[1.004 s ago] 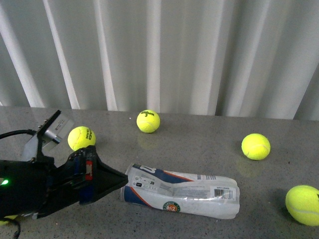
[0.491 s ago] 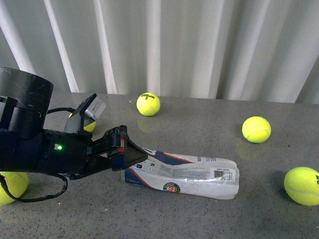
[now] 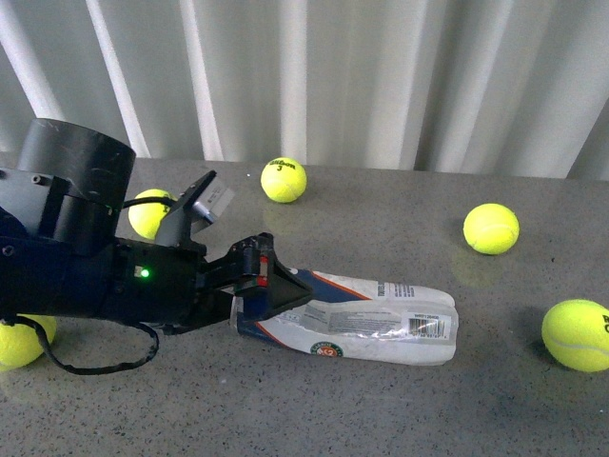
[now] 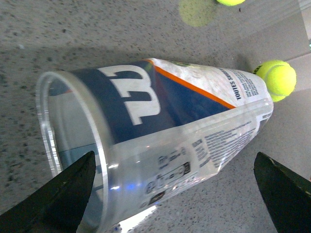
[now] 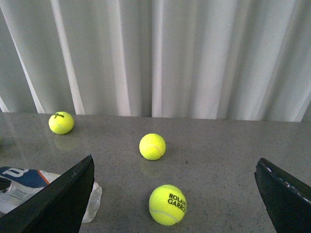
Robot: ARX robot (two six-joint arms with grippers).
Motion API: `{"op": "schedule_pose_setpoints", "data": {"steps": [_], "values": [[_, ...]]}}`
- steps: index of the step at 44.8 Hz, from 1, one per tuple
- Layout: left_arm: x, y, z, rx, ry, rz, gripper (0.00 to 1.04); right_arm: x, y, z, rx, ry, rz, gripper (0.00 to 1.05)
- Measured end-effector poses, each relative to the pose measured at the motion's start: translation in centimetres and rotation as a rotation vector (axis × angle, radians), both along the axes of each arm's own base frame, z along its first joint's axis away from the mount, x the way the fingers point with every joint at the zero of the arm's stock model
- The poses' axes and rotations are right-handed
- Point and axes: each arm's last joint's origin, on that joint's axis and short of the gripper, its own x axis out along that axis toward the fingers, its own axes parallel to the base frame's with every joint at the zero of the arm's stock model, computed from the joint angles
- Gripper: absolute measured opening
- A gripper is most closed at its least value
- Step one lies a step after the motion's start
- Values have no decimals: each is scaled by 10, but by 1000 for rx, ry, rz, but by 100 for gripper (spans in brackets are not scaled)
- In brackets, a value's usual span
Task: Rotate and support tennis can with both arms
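Note:
The tennis can (image 3: 366, 319) lies on its side on the grey table, its navy end with the white W toward my left arm (image 3: 86, 257). My left gripper (image 3: 276, 290) is open at that open end. In the left wrist view the can (image 4: 160, 121) fills the space between the black fingers (image 4: 70, 196), which stand wide apart, and I cannot tell whether they touch it. My right gripper (image 5: 174, 162) is open above the table, away from the can, whose far end (image 5: 19, 187) shows at one edge of its view. The right arm is out of the front view.
Yellow-green tennis balls lie around: one at the back (image 3: 284, 180), one at the right (image 3: 491, 228), one at the near right (image 3: 576, 334), and two by the left arm (image 3: 150, 211) (image 3: 19, 341). A ball (image 5: 167, 204) lies between the right fingers. White curtain (image 3: 381, 76) behind.
My left arm has swung up and to the right, bringing its open gripper over the can's open end. The can has stayed in place.

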Motion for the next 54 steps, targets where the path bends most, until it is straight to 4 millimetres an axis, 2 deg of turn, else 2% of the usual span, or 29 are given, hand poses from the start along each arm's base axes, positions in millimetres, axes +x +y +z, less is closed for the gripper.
{"op": "schedule_pose_setpoints", "data": {"steps": [9,14,20,24,32,37,42,48,54], "values": [[7,-22,-6,-33,36,-19,98,0,0,0,0,0,0,98],[10,-25,-13,-49,67,0,97,0,0,0,0,0,0,98],[12,-26,-20,-59,110,32,75,0,0,0,0,0,0,98],[10,-26,-23,-80,149,53,58,0,0,0,0,0,0,98],[2,-23,-17,-108,180,53,29,0,0,0,0,0,0,98],[-2,-21,-3,-114,190,47,16,0,0,0,0,0,0,98],[-5,-20,24,-103,166,35,3,0,0,0,0,0,0,98],[-8,-19,59,-34,118,40,4,0,0,0,0,0,0,98],[-7,-25,101,114,50,20,4,0,0,0,0,0,0,98]]}}
